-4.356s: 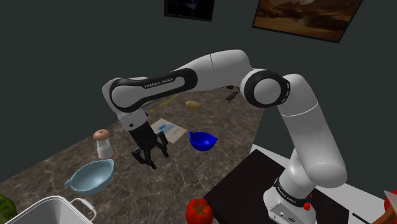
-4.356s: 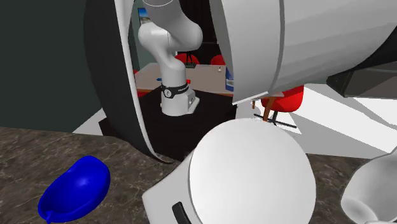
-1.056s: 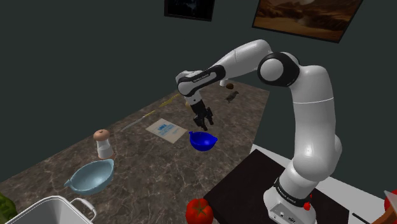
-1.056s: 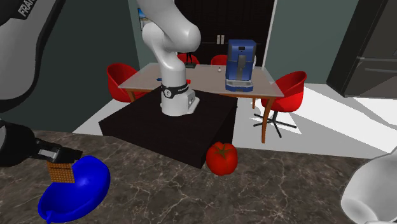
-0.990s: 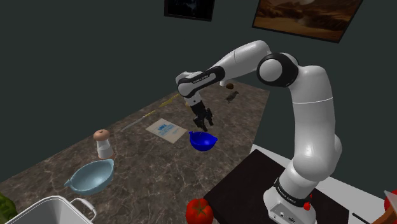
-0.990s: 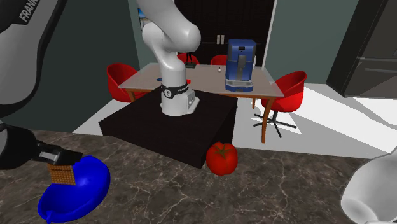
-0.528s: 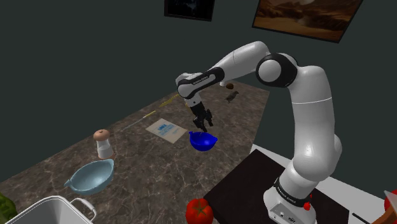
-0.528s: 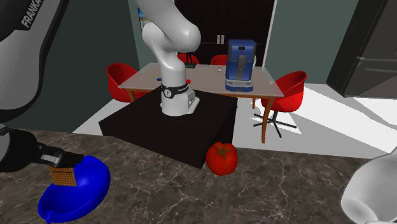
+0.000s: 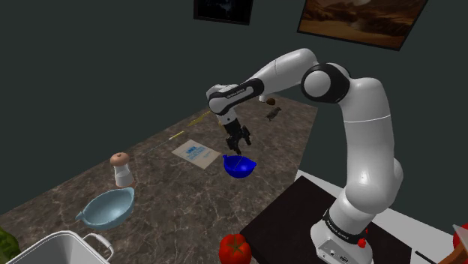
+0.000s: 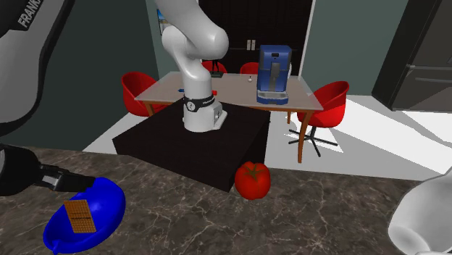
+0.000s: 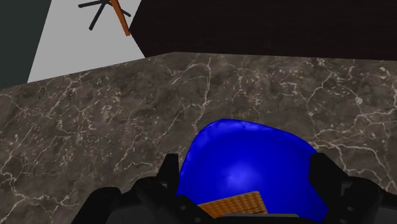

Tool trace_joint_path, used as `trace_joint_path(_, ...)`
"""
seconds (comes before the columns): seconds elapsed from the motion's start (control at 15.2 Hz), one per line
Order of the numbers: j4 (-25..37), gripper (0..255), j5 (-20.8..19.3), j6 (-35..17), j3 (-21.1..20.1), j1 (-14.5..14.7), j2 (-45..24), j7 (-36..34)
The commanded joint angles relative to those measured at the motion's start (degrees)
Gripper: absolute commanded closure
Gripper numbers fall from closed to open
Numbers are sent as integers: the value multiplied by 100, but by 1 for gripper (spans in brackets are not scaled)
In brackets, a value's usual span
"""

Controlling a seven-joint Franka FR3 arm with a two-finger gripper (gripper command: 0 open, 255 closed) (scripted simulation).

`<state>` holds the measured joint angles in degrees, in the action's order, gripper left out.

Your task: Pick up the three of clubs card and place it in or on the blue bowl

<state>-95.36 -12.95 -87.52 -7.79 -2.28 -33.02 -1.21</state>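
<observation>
Your pincer [image 9: 243, 144] hangs released above the blue bowl [image 10: 105, 206], the card [image 10: 77, 215] lying inside it; placing looks done, so lift straight clear

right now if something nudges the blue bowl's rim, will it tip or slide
Likely slides: the blue bowl sits low and wide on the smooth counter. Its rounded body might rock under a rim push. The thin card lying inside would probably shift.
</observation>
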Motion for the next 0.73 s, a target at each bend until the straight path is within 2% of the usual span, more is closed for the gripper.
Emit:
trace_joint_path(0.0, 396, 0, 17, 303, -12, 52, -95, 13)
trace_joint_path(0.13, 925, 0, 27, 682, -18, 113, -246, 41)
trace_joint_path(0.66, 925, 0, 27, 682, -18, 114, -246, 41)
